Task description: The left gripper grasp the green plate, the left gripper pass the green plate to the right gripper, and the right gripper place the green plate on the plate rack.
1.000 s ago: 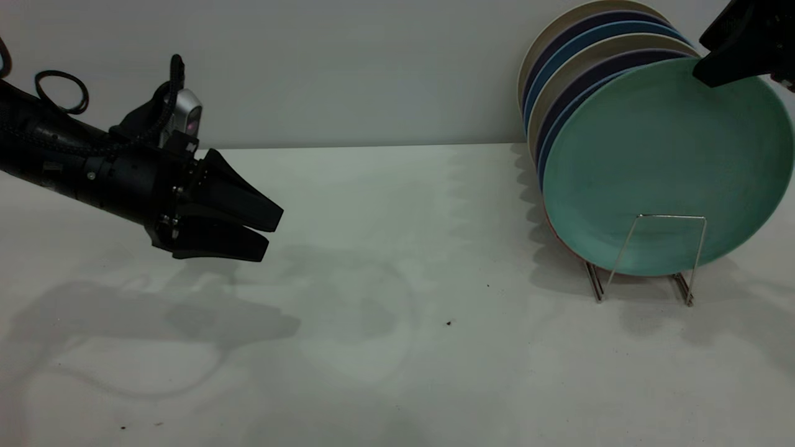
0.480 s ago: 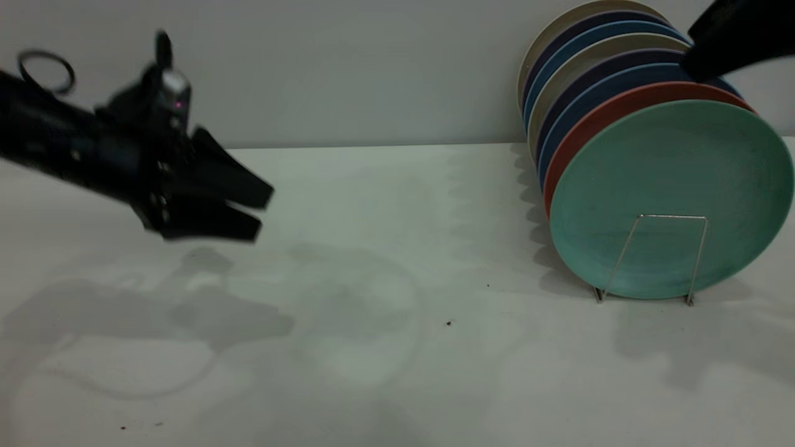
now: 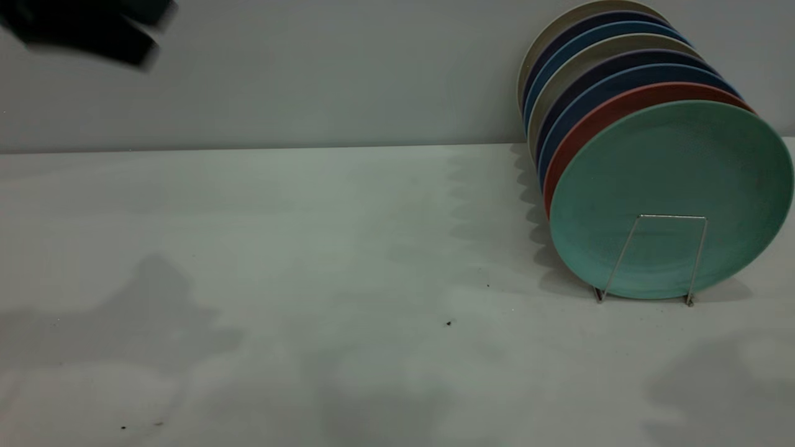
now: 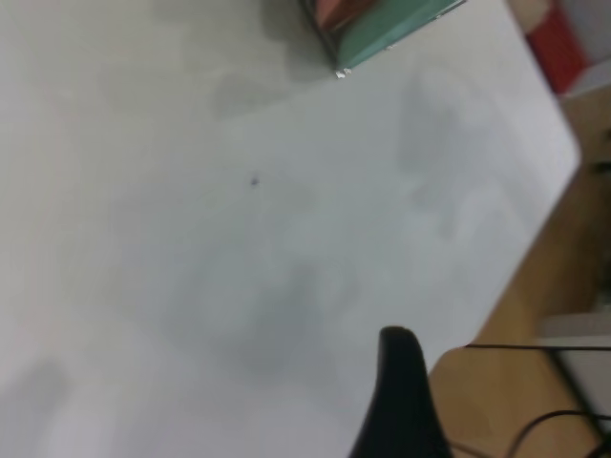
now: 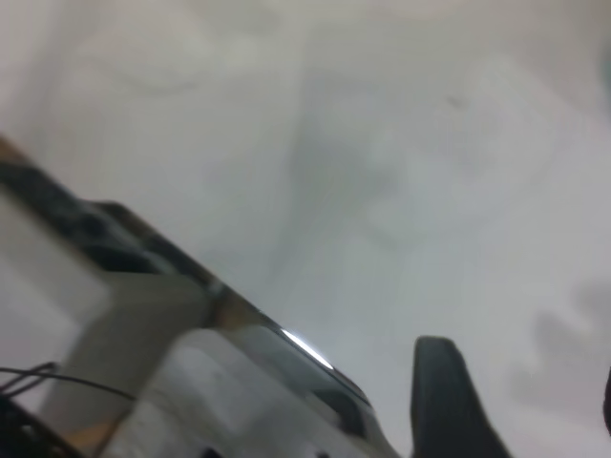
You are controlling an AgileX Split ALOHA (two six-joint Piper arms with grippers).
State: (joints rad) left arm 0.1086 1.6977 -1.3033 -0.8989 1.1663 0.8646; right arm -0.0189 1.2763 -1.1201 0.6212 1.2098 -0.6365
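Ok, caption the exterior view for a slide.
Green plate stands at the front of the plate rack; left gripper lifted to the top corner.

A pale white table [image 3: 348,248] is seen against a grey wall. At its right side a thin silver wire plate rack [image 3: 658,257] is set directly on the surface, with a row of plates stood on edge in it. Elsewhere only a few tiny dark specks [image 3: 448,323] are scattered on the tabletop

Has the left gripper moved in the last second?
Yes. The left gripper has risen from just above the table to the exterior view's top-left corner, farther from the plate rack.
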